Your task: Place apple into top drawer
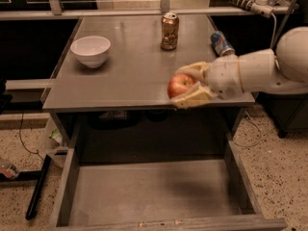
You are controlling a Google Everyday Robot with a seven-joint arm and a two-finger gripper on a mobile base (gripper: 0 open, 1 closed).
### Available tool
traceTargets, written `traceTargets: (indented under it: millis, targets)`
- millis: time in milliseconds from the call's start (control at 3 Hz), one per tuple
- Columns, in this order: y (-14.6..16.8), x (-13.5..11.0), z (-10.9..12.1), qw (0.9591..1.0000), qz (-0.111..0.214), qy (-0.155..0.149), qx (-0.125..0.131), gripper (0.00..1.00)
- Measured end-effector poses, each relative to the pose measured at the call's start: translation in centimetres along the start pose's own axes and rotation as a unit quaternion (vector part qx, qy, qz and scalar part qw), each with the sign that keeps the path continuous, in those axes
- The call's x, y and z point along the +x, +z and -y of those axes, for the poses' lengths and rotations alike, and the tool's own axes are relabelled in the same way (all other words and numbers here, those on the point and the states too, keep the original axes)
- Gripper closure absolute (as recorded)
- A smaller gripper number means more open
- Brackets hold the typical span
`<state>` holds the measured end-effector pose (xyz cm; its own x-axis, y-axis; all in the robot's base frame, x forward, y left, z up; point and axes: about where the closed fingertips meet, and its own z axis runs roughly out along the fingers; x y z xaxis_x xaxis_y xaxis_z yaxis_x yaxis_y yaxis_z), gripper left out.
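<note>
My gripper [188, 86] is shut on the red apple [179, 85], with one tan finger above it and one below. It holds the apple in the air over the front edge of the grey tabletop [130, 71], right of centre. The white arm reaches in from the right. The top drawer [149, 191] is pulled out below the table, wide and grey, with nothing visible in it. The apple is above the drawer's back right part.
A white bowl [90, 50] stands at the table's left. An upright brown can [169, 31] stands at the back centre. A blue-and-silver can [221, 43] lies on its side at the right edge. Cables and a black bar lie on the speckled floor at left.
</note>
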<state>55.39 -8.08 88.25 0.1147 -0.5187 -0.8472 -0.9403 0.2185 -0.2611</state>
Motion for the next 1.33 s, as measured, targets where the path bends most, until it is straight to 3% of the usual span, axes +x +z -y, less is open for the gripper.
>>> traceTargets:
  millis: [333,667,1000,1333]
  targets:
    - [-3.1,1.8,-4.0,0.9995,-0.011,0.000,0.030,1.00]
    - [-3.6,4.4,-6.9,0.9985,-0.022,0.015,0.047,1.00]
    - [-2.7,7.0,-8.2,0.9976,-0.028,0.037,0.052,1.00]
    - [0.7,9.3,-11.5,0.9976,-0.020,0.058,0.033,1.00]
